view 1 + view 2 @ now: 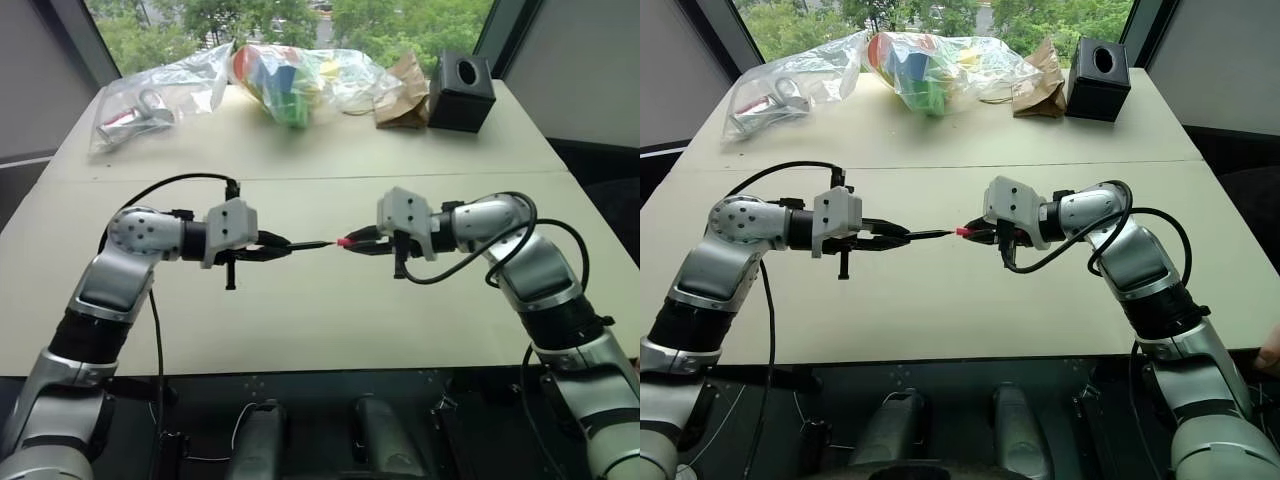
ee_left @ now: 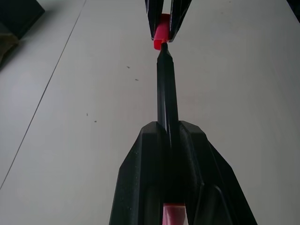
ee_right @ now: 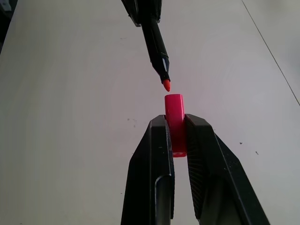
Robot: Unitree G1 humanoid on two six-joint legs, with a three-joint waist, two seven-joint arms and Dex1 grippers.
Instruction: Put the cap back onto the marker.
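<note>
Two pincers face each other above the surface (image 1: 300, 330). Left pincer (image 1: 283, 244) clamps the marker (image 1: 312, 243); right pincer (image 1: 358, 241) clamps the cap (image 3: 174, 112). Tip sits just short of the cap mouth, slightly off-axis. Recommend aligning, then pressing straight together.

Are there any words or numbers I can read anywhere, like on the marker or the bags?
None can be read.
The marker and the cap: no print shows.
The plastic bags, brown paper bag and black box: any print is too small to read.
</note>
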